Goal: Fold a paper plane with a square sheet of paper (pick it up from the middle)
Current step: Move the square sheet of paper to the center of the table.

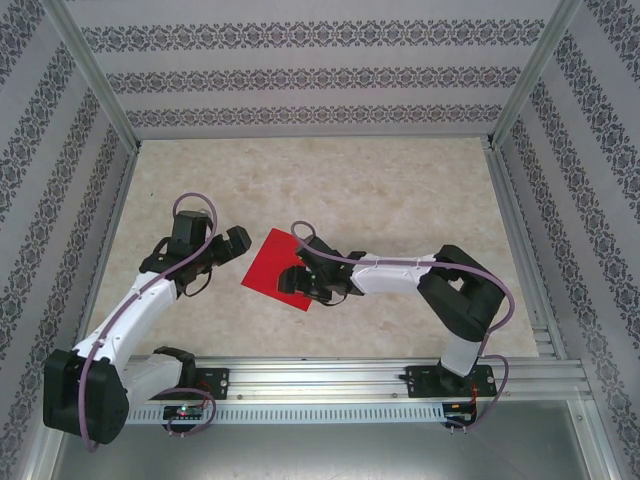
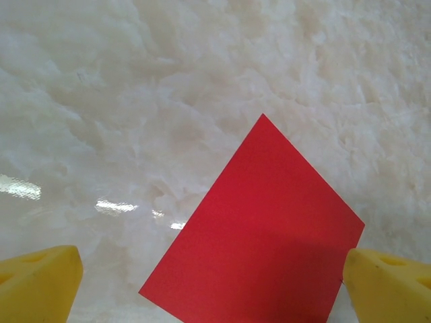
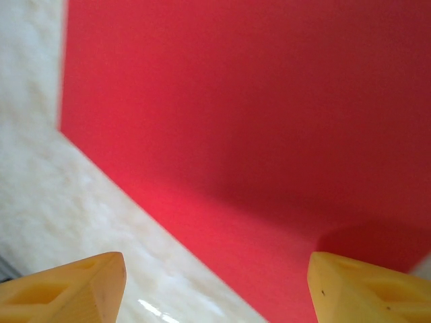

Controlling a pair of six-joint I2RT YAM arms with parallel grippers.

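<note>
A bright red square sheet of paper (image 1: 275,268) lies flat and unfolded on a pale, marbled desk (image 1: 400,200), turned so that one corner points away from the arms. The left hand (image 1: 226,250) hovers just beside the sheet's left edge, released, with its jaws spread wide. The right hand (image 1: 306,283) hangs low over the sheet's near right part, its yellow fingertips (image 3: 363,282) well apart with nothing between them. We cannot tell whether it touches the paper.

We judge the sheet thin, very light and limp, and likely to slide on the glossy desk. Lying this flat, it offers no edge to get under. The best hold looks to be the middle, pinching inward so the paper buckles up between the fingers. A gentle squeeze matters, since stray creases would spoil the folds.
</note>
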